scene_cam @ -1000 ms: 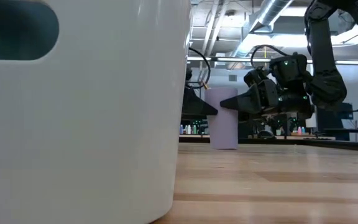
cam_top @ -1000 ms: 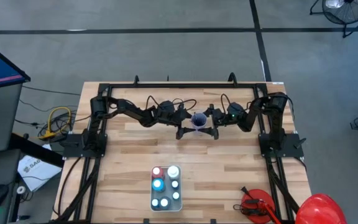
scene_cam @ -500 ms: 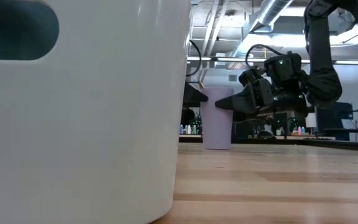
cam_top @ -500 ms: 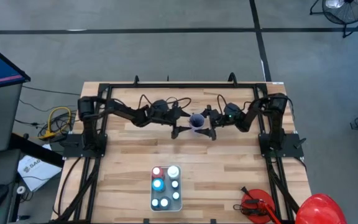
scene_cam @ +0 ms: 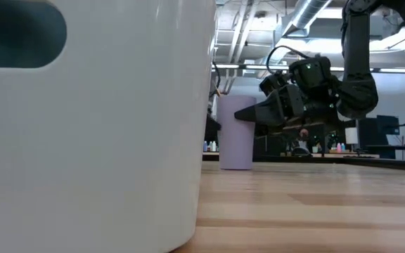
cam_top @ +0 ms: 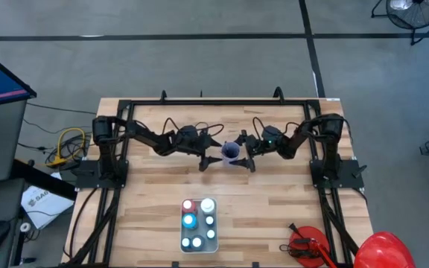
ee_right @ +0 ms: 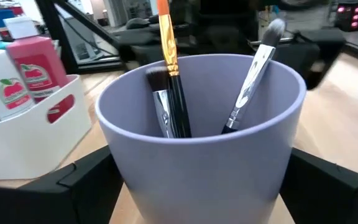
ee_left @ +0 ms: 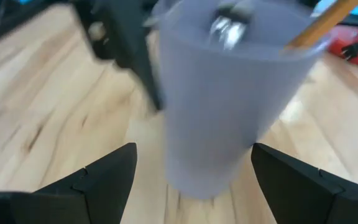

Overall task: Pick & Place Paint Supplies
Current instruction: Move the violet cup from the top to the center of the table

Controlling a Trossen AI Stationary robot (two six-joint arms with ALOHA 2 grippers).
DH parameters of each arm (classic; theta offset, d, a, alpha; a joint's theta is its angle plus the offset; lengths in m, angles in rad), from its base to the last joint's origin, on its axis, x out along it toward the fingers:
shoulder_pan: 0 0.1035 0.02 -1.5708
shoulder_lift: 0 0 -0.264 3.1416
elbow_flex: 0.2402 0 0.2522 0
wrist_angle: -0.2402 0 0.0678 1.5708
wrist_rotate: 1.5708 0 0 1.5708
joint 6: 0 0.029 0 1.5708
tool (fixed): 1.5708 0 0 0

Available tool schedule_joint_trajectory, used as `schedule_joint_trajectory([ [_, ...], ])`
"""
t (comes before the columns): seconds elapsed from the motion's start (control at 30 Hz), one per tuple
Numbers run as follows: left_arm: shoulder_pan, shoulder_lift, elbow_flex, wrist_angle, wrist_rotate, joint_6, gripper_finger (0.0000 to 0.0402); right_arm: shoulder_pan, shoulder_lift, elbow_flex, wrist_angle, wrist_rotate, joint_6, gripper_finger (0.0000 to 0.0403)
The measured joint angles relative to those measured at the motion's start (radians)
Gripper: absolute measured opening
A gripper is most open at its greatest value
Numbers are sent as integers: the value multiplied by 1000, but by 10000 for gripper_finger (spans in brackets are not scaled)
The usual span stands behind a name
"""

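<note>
While both dark arms reach in from opposite sides of the light wooden slatted tabletop (cam_top: 147,197), the high view shows the pale lilac plastic cup (cam_top: 230,152) standing between them, with the left tool (cam_top: 209,155) just beside it on one side and the right tool (cam_top: 247,154) just beside it on the other; the white rectangular caddy (cam_top: 213,242) holding the small white-capped paint bottles (cam_top: 190,220) sits on the near side of the cup, well apart from it, and the big red rounded helmet-like thing (cam_top: 382,249) lies beyond the tabletop's near right corner. Seen level across the boards in the low view, the cup (scene_cam: 235,132) stands upright on the tabletop, the right tool (scene_cam: 259,114) at its side and the caddy's white wall (scene_cam: 97,126) filling the foreground. Past the left wrist, both dark fingers (ee_left: 101,180) stand spread wide on either side of the cup (ee_left: 225,106), gripping nothing. Past the right wrist, the fingers (ee_right: 73,180) likewise flank the cup (ee_right: 197,155) wide apart, and thin dark-handled brushes (ee_right: 173,93) with silver ferrules lean inside it, while a red-labelled bottle (ee_right: 36,71) stands in the caddy beyond the cup.
</note>
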Motion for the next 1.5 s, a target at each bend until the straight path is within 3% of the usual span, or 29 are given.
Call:
schedule_joint_trajectory([
  [0.33, 2, -47, -101, -1, -18, -49, 310, 44, 1, 4, -2, 20, 2, 361],
  [0.53, -2, -177, -188, 0, -17, -60, 310, 92, 2, 18, -17, 73, 3, 363],
  [0.9, -51, -399, -343, 0, -44, -137, 310, 183, 3, 84, -92, 79, 22, 364],
  [1.3, -183, -425, -376, 9, -184, -160, 310, 239, 4, 111, -120, 84, 19, 364],
  [1.5, -202, -425, -376, 23, -191, -164, 310, 285, 4, 139, -147, 124, 14, 364],
])
